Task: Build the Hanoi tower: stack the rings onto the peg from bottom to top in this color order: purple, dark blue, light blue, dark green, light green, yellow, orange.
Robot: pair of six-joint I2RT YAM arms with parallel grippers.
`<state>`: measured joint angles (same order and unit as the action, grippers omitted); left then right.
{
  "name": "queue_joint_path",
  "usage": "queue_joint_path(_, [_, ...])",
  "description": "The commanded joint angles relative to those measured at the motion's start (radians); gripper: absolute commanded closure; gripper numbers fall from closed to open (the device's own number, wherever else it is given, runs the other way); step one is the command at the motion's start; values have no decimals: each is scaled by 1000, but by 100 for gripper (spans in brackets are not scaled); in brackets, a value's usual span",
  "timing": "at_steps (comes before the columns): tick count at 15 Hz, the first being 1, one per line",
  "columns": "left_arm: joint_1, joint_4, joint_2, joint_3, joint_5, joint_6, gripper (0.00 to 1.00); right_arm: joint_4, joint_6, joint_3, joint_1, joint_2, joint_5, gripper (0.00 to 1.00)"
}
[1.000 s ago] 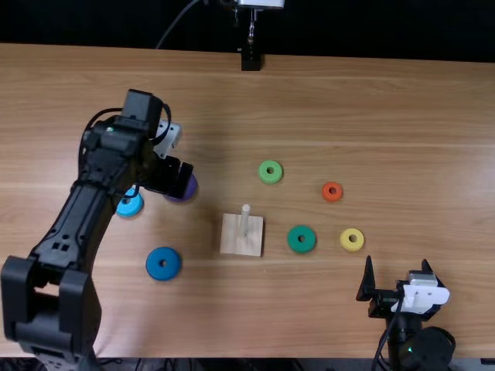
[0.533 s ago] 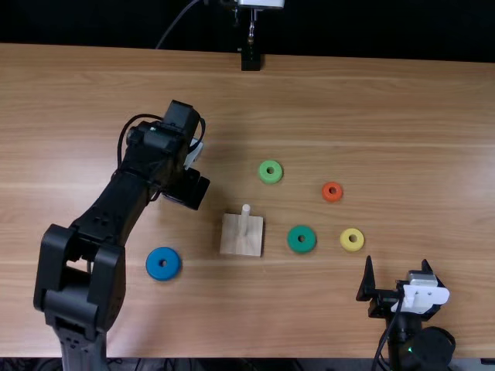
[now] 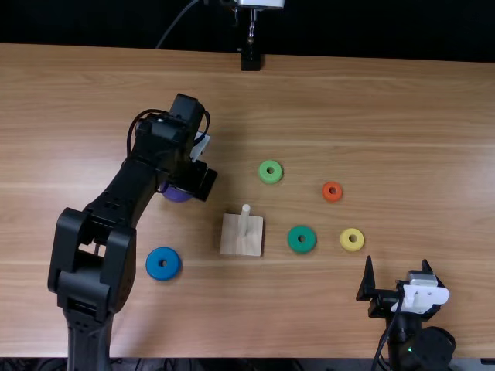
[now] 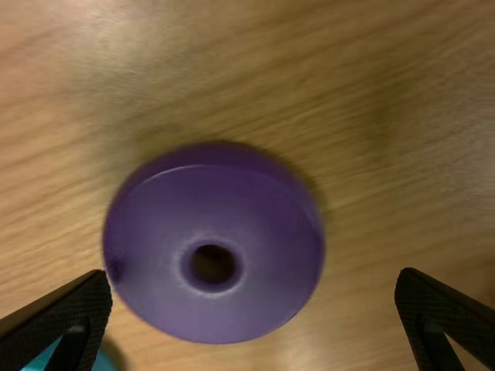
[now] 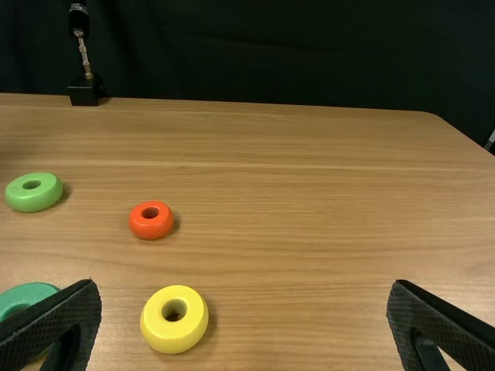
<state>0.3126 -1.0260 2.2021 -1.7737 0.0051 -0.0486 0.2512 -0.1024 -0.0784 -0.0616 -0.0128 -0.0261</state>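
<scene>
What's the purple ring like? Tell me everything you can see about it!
The purple ring is thick and round like a doughnut, with one small hole in the middle. It looks smooth and a bit shiny, maybe plastic or painted wood. It lies on the table, hole facing up, near the light blue ring, and isn't on the wooden peg stand. The left gripper hovers open above it; I can't tell if they touch.

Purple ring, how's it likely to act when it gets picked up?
The purple ring lies flat, so it probably won't tip or roll. Its solid-looking body should stay stiff when squeezed. The shiny surface and rounded edge might let it slip a little.
</scene>
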Motion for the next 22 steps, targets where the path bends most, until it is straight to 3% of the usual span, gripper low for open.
queue_joint_path(1, [-12, -1, 42, -32, 39, -3, 0, 66, 1, 63, -7, 13, -14, 0])
queue_joint_path(10, [-76, -3, 38, -44, 37, -16, 0, 66, 1, 63, -7, 13, -14, 0])
queue_joint_path(22, [-67, 36, 84, -46, 41, -14, 0, 66, 1, 63, -7, 13, -14, 0])
